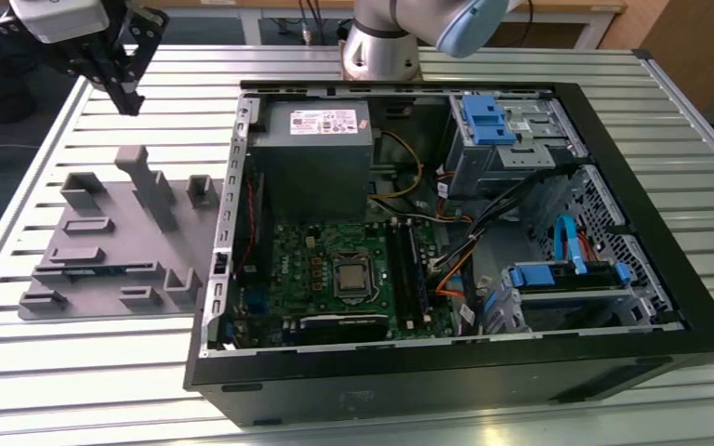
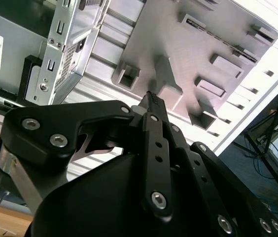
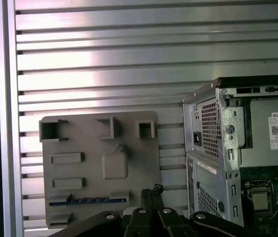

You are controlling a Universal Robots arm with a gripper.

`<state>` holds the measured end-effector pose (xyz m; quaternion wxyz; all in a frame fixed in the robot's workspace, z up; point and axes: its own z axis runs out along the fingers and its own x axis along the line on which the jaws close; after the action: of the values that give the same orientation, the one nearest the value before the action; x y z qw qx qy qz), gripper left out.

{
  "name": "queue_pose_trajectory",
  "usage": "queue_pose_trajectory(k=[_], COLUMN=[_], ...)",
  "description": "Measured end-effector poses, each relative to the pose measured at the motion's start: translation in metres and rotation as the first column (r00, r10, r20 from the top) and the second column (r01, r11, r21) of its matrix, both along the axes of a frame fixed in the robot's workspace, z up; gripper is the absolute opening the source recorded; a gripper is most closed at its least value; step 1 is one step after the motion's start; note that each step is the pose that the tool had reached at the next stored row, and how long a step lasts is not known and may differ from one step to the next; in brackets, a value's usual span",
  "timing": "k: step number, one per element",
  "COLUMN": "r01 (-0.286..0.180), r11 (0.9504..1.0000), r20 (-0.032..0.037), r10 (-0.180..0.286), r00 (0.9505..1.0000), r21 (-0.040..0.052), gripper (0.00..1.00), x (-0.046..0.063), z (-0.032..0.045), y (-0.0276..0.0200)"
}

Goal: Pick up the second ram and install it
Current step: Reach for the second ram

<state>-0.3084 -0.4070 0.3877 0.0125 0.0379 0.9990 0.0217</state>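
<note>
A: Where is the hand [image 1: 130,104] in relation to the grey holder plate [image 1: 109,232]?

B: It hangs in the air above the plate, clear of it and touching nothing. In both wrist views its two fingers [image 3: 147,196] are pressed together, with nothing held between them.

A: And the second ram [image 3: 87,200]?

B: It lies in a long slot of the plate, near the end of the plate that is away from its tall post [image 1: 152,186]. A thin blue strip shows along that slot. The hand is well apart from it.

A: What stands around the plate?

B: The open computer case [image 1: 456,372] sits just beside the plate, on the exterior view's right of it. Both rest on the slatted metal surface [image 1: 85,372]. Behind the case wall that faces the plate, the green motherboard [image 1: 320,251] lies flat. The grey power supply [image 1: 313,153] sits next to the motherboard, also close behind that wall.

A: Does anything touch the plate besides the ram?

B: The surface beneath it. Whether the case wall touches the plate's edge cannot be told.
</note>
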Motion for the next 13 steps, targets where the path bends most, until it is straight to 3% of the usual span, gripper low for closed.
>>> queue_pose_trajectory(k=[13], r01=[0.0], r11=[1.0], r20=[0.0001], r10=[0.0], r00=[1.0], r21=[0.0], gripper=[0.11], x=[-0.015], z=[-0.0006], y=[-0.013])
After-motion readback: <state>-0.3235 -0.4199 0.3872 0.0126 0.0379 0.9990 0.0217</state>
